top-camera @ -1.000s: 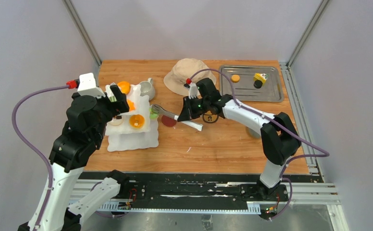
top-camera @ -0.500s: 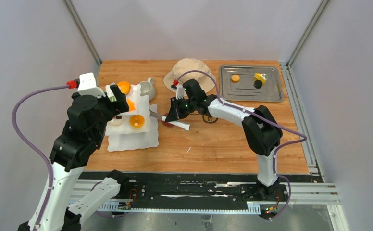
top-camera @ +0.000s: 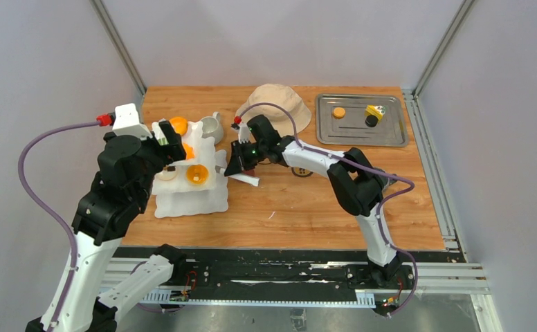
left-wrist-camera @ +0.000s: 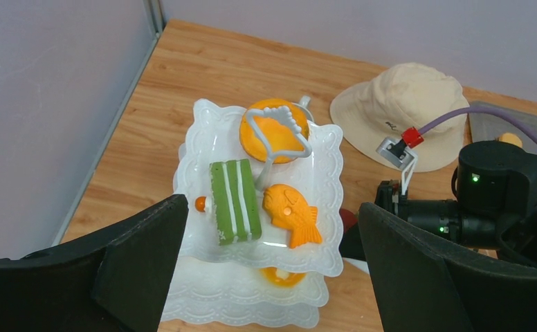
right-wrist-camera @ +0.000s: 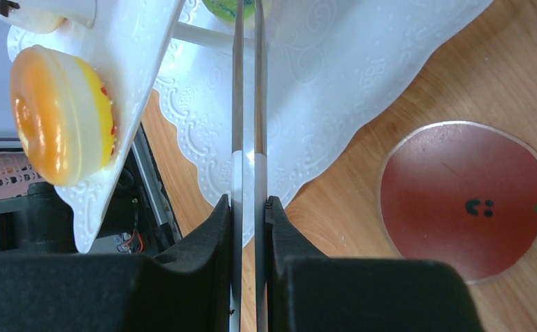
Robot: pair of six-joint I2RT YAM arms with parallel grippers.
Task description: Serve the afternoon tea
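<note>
The white wavy-edged three-tier stand stands at the table's left. Its top tier carries a green striped cake, an orange fish pastry and a round orange pastry. An orange ring pastry lies on a lower tier. My left gripper hovers above the stand, open wide and empty. My right gripper is shut on the metal tongs, whose tips reach a green pastry over the stand. A grey mug sits behind the stand.
A beige bucket hat lies behind my right gripper. The metal tray at the back right holds an orange pastry and a yellow one. A red apple-face coaster lies beside the stand.
My right gripper has moved left with the tongs, from beside the coaster to the stand's right edge. The left arm has not moved.
</note>
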